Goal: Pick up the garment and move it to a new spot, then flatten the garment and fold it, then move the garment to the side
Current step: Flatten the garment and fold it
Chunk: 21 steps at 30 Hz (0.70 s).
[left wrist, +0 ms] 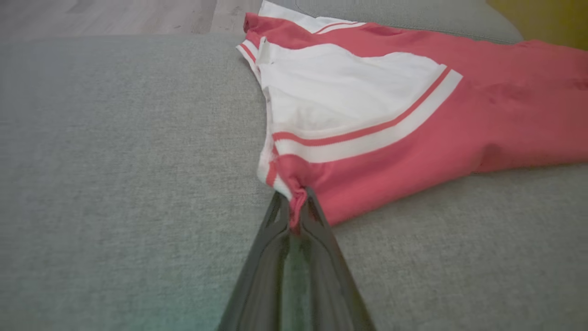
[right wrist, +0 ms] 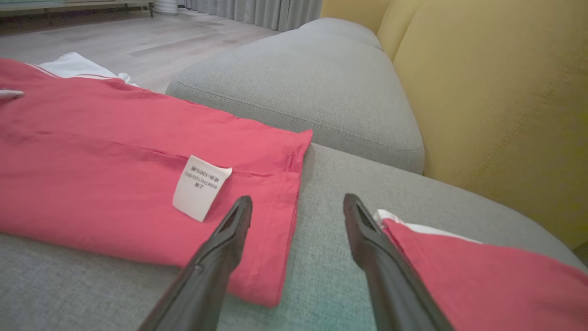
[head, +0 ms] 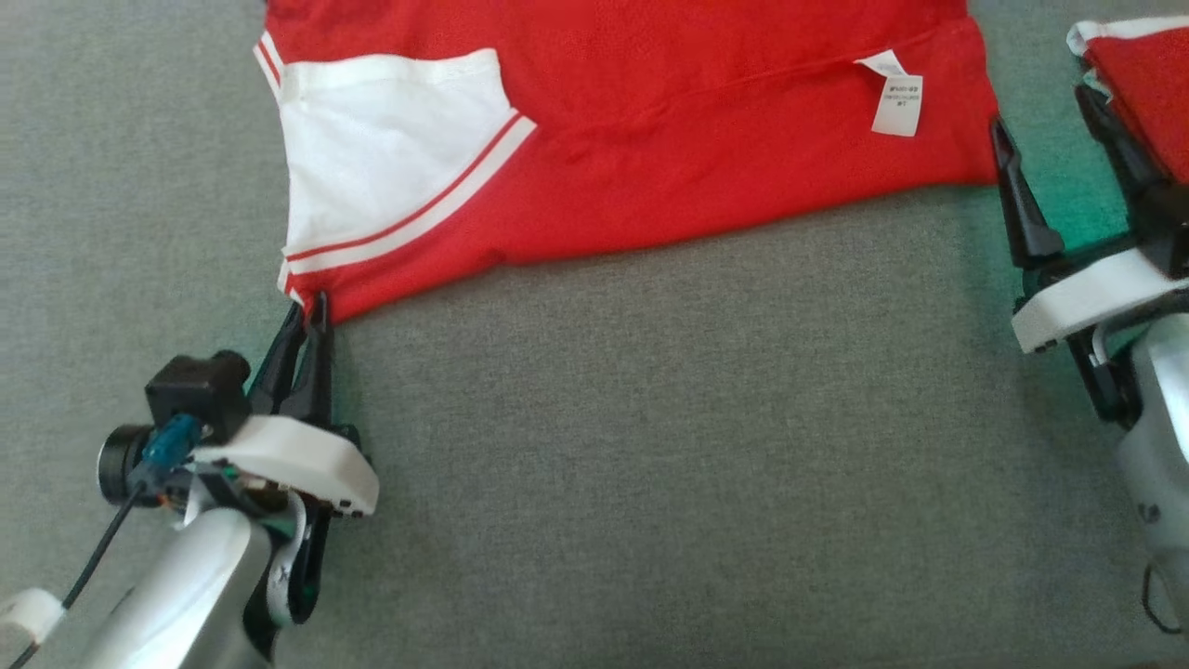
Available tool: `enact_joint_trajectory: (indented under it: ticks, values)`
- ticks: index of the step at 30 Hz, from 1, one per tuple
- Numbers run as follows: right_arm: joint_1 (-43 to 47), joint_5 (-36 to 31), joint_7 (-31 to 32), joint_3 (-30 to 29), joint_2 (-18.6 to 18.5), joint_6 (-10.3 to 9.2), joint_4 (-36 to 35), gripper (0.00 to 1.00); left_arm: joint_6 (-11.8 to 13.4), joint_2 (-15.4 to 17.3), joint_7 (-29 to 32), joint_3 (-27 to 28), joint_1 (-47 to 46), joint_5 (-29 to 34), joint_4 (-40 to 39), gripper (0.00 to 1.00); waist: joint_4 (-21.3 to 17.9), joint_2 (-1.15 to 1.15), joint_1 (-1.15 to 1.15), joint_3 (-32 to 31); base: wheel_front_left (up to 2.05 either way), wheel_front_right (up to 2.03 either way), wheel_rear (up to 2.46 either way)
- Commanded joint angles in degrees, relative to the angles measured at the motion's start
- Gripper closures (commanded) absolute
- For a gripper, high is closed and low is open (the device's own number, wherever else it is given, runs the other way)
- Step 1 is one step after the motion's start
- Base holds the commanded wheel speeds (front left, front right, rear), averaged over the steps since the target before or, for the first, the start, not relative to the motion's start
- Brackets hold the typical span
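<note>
- Head view: the red garment (head: pixel 650 167) lies spread on the grey sofa seat (head: pixel 697 446), and a white label (head: pixel 896 104) sits near its right end.
- Far to the left of the label, past a white panel (head: pixel 372 158) edged with red and white stripes, the left gripper (head: pixel 311 311) has its two dark fingers pressed together on the garment's lower left corner.
- Just right of the label, off the garment's right edge, the right gripper (head: pixel 1042 116) stands with its fingers wide apart and nothing between them. One fingertip is at the garment's lower right corner.
- Further right of the label lies a second red garment (head: pixel 1147 84) with a white edge, against the right gripper's other finger.
- Left wrist view: the left gripper (left wrist: pixel 296 197) is clamped shut on a bunched red corner of the garment (left wrist: pixel 459 128). The cloth fans out from the fingertips over the sofa seat (left wrist: pixel 115 184).
- Right wrist view: the label (right wrist: pixel 200 186) lies on the garment (right wrist: pixel 92 184), close to its hemmed end.
- The right gripper (right wrist: pixel 297 200) is spread wide and holds nothing. One finger is over the hem just beside the label, the other across a strip of bare seat.
- That other finger is beside the second red garment (right wrist: pixel 482 280).
- Beyond the label are a grey cushion (right wrist: pixel 312 82) and a yellow backrest (right wrist: pixel 505 115).
</note>
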Motion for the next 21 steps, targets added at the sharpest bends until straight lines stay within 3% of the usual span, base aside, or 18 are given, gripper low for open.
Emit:
enact_joint_trajectory:
  ticks: [1, 6, 11, 12, 14, 21]
  values:
    - [1.19, 1.09, -0.35, 0.03, -0.16, -0.04, -0.23, 0.00, 0.00, 2.51, -0.36, 1.93, 0.50, -0.04, -1.94, 1.00, 0.43, 0.00, 0.00, -0.72, 0.00, 0.00, 0.00]
    - [0.40, 2.81, 0.59, -0.75, 0.34, -0.04, 5.09, 0.00, 0.88, 4.62, -1.10, 1.87, 1.03, 1.98, -4.21, 1.00, 1.38, 0.00, 0.00, -1.77, 0.00, 0.00, 0.00]
    - [-0.32, 8.38, 6.53, 1.24, 2.38, -0.04, 9.81, 0.04, 1.70, 5.65, -0.87, 1.54, 1.27, 3.13, -6.54, 1.00, 1.97, 0.00, 0.00, -1.98, 0.00, 0.00, 0.00]
    - [-0.53, 9.78, 8.21, 2.26, 2.46, -0.04, 10.33, 0.21, 1.76, 5.76, -0.90, 1.52, 1.32, 3.21, -6.90, 1.00, 1.98, 0.00, 0.00, -1.99, 0.00, 0.00, 0.00]
    - [-1.06, 11.60, 10.45, 4.35, 1.82, -0.04, 10.70, 1.00, 1.93, 5.96, -1.10, 1.54, 1.39, 3.42, -7.51, 1.00, 1.92, 0.00, 0.00, -2.02, 0.00, 0.00, 0.00]
    - [-0.04, 16.49, 12.66, 8.18, -1.86, -0.04, 9.57, 1.00, 2.51, 6.88, -2.44, 1.60, 2.74, 4.09, -8.44, 1.00, 0.56, 0.00, 0.00, -3.99, 0.00, 0.00, 0.00]
